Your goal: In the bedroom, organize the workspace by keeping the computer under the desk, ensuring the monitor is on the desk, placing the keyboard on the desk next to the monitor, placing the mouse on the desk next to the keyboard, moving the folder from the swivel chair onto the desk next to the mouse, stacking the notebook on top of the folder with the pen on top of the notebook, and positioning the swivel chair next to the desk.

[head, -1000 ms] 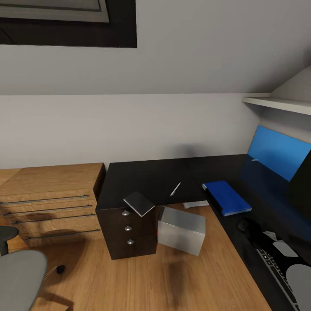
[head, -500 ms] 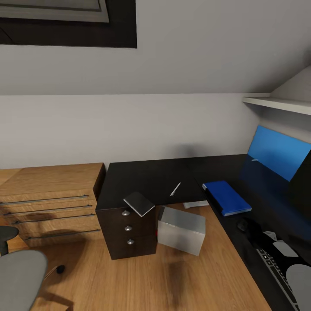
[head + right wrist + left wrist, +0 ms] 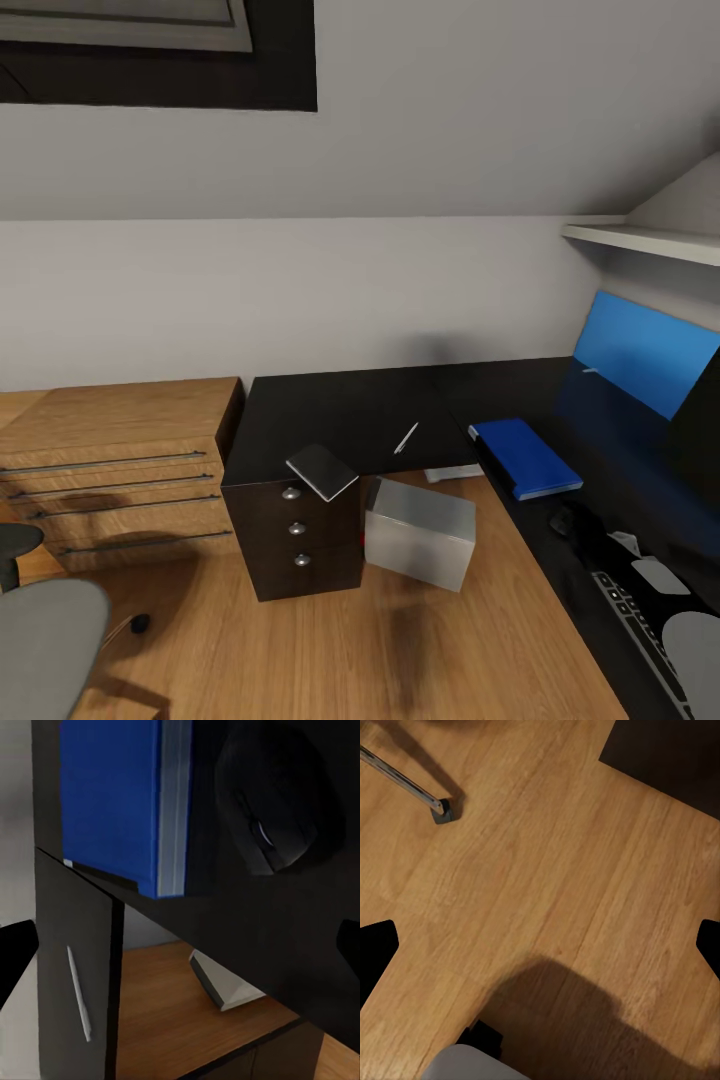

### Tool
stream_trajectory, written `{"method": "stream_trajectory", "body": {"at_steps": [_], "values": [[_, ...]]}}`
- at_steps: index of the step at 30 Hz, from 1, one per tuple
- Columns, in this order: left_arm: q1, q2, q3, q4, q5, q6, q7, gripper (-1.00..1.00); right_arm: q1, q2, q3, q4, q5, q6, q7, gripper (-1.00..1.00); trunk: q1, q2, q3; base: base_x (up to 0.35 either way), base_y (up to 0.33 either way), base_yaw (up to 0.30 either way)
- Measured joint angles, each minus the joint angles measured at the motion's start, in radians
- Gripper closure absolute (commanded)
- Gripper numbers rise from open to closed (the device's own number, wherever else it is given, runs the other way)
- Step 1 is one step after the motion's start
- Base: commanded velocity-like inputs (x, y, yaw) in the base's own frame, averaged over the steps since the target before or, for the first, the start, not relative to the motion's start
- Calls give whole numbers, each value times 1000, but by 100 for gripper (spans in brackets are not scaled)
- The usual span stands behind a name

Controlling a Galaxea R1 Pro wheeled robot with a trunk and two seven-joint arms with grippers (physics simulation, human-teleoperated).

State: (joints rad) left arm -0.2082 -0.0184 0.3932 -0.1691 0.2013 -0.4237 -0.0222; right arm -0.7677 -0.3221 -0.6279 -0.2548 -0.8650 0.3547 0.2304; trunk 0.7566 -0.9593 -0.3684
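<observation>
The black desk (image 3: 340, 410) carries the dark-grey notebook (image 3: 322, 470) over its drawer corner, the thin pen (image 3: 406, 437) and the blue folder (image 3: 525, 457). On its right wing lie the mouse (image 3: 565, 520) and the keyboard (image 3: 640, 620). The grey computer (image 3: 420, 533) stands on the floor in the desk's inner corner. The swivel chair (image 3: 45, 640) shows at the lower left. My right gripper (image 3: 184, 945) hangs open above the desk, with folder (image 3: 112, 802), mouse (image 3: 277, 802) and pen (image 3: 79, 994) below it. My left gripper (image 3: 544, 945) is open over bare floor near a chair castor (image 3: 442, 811).
A light-wood drawer chest (image 3: 115, 470) stands left of the desk. A blue upright panel (image 3: 645, 350) leans at the back right under a white shelf (image 3: 640, 240). A black slab (image 3: 700, 430) cuts in at the right border. My right arm's pale links (image 3: 690, 640) overlap the keyboard.
</observation>
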Motion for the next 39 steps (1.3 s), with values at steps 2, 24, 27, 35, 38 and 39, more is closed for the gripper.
{"method": "stream_trajectory", "body": {"at_steps": [2,24,27,35,38,39], "values": [[0,0,0,0,0,0,0,-100,0,0,0,0,0,0,3,-100,0,0,0,0,0,0],[0,0,0,1,-1,0,0,-100,0,-3,1,0,41,-1,103,-100,0,0,0,0,0,0],[0,0,0,1,-1,0,0,-100,0,-3,1,1,65,-3,124,-100,0,0,0,0,0,0],[0,-1,0,1,-2,0,0,-100,0,-2,0,4,99,-4,149,-100,0,0,0,0,0,0],[0,-1,0,2,-2,0,0,-100,0,-2,0,5,102,-4,152,-100,0,0,0,0,0,0],[0,-1,0,2,-2,0,0,-100,0,-2,0,5,103,-4,153,-100,0,0,0,0,0,0]]}}
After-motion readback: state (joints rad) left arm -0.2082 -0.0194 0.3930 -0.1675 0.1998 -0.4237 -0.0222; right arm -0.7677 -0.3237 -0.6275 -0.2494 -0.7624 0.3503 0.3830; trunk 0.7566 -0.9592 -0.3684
